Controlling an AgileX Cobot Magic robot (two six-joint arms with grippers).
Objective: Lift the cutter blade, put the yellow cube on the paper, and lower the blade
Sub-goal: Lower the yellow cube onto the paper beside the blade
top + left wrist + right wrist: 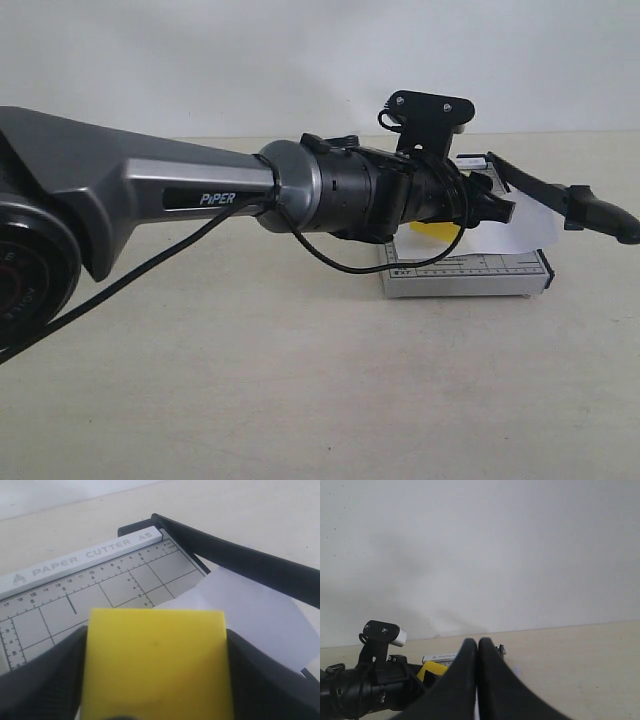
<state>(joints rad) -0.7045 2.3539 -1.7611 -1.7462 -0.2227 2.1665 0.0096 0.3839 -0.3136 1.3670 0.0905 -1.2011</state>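
Note:
My left gripper is shut on the yellow cube and holds it just above the grey trimmer base. In the left wrist view the cube fills the gap between both fingers, over the gridded board. The white paper lies just beyond the cube, under the raised cutter blade. The blade slants up to its thick handle, with nothing holding it. My right gripper is shut and empty, off to the side, facing the cube.
The left arm stretches across the beige tabletop and hides much of the trimmer. A white wall stands behind. The trimmer's ruler bar reads "PAPER CUTTER A5".

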